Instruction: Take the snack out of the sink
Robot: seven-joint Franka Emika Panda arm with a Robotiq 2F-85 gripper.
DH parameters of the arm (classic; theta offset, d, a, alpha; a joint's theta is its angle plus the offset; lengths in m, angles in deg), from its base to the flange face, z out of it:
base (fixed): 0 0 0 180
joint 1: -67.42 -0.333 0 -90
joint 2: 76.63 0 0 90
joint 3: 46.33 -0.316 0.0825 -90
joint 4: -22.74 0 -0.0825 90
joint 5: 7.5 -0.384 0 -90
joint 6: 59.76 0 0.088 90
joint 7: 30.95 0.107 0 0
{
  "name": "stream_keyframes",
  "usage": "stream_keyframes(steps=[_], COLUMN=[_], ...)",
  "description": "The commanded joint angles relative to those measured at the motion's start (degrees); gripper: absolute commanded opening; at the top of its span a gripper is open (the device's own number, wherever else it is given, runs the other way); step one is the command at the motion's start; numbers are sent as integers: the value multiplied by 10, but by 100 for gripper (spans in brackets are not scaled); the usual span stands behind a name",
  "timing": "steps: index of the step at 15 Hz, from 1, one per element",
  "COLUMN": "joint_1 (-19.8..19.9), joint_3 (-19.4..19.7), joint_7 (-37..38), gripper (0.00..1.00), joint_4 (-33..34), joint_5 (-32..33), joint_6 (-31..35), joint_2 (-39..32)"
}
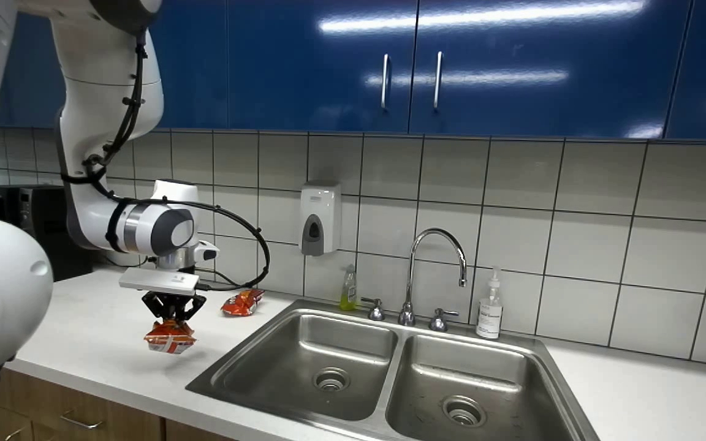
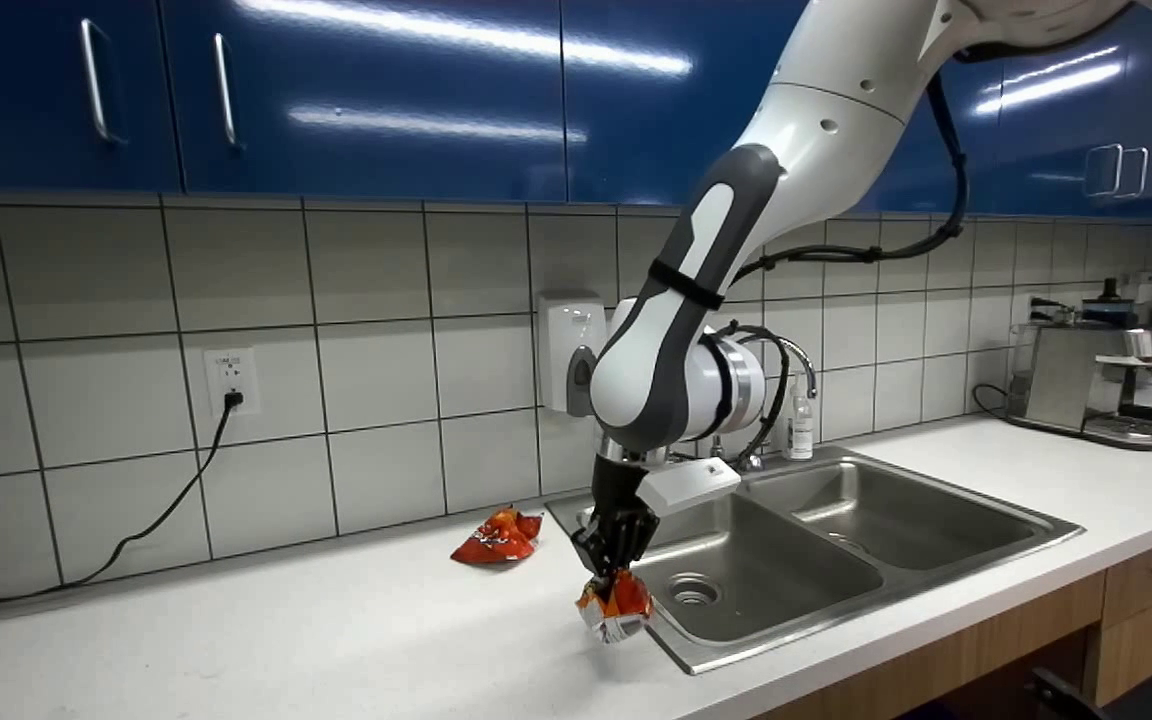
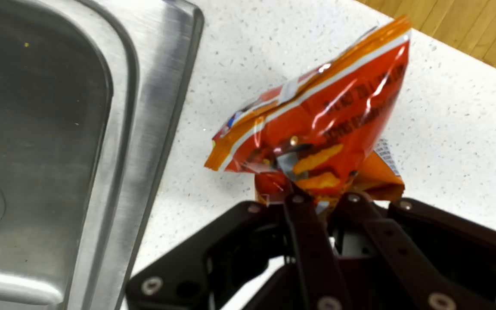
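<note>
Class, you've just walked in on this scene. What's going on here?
A robot arm holds an orange-and-red snack packet in its closed gripper, over the counter beside the sink. So it is out of the sink but not yet let go, and seems to hang just above the surface. A second red-orange packet lies near the tiled wall.

Around one sink (image 1: 390, 380) in an exterior view: one snack (image 1: 170, 338) toward nine o'clock in one gripper (image 1: 171, 320), one loose packet (image 1: 242, 303) toward ten, two packets in all; two bottles (image 1: 348, 294), toward eleven and two; one wall dispenser (image 1: 320, 208) toward eleven; one faucet (image 1: 410, 278) toward twelve, with two tap handles (image 1: 376, 311). Inside, two basins (image 1: 279, 380), toward nine and three, and two drains (image 1: 331, 380). From the sink in an exterior view, four overhead cupboard handles (image 2: 225, 90): two toward ten, two toward one.
</note>
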Motion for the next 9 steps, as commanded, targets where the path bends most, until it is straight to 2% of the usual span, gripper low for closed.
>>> stream_keyframes(steps=[1,9], joint_1=[-17,-59], joint_3=[4,38], joint_7=[39,92], gripper=[3,3], joint_4=[26,84], joint_5=[26,64], joint_6=[14,32], joint_2=[-35,-93])
